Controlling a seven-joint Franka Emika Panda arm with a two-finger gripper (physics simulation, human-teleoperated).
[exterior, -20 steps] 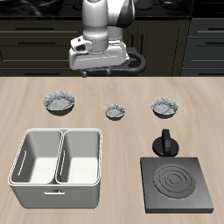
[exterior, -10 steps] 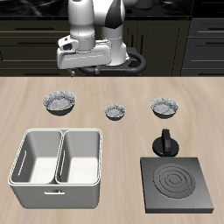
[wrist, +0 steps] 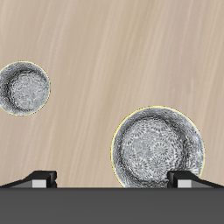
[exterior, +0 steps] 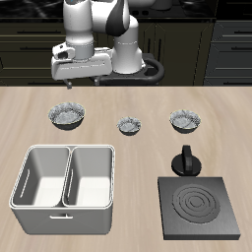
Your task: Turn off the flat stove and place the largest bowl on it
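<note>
The flat stove (exterior: 197,206) lies near the table's front edge; its coil rings are dark and its black knob (exterior: 185,162) sits at its back edge. The largest bowl (exterior: 67,116), speckled grey-white, stands farther back at the far end of the bowl row. My gripper (exterior: 75,87) hangs in the air just above and behind it, apart from it. In the wrist view the largest bowl (wrist: 157,147) lies close below my gripper (wrist: 112,179), whose fingertips (wrist: 39,178) stand wide apart with nothing between them.
A tiny bowl (exterior: 130,124) and a mid-sized bowl (exterior: 184,120) stand in the same row; the tiny bowl (wrist: 24,87) also shows in the wrist view. A white two-compartment bin (exterior: 65,187) stands in front of the largest bowl, beside the stove.
The arm has swung sideways from above the tiny bowl to above the largest bowl. Bowls, stove and bin have not moved.
</note>
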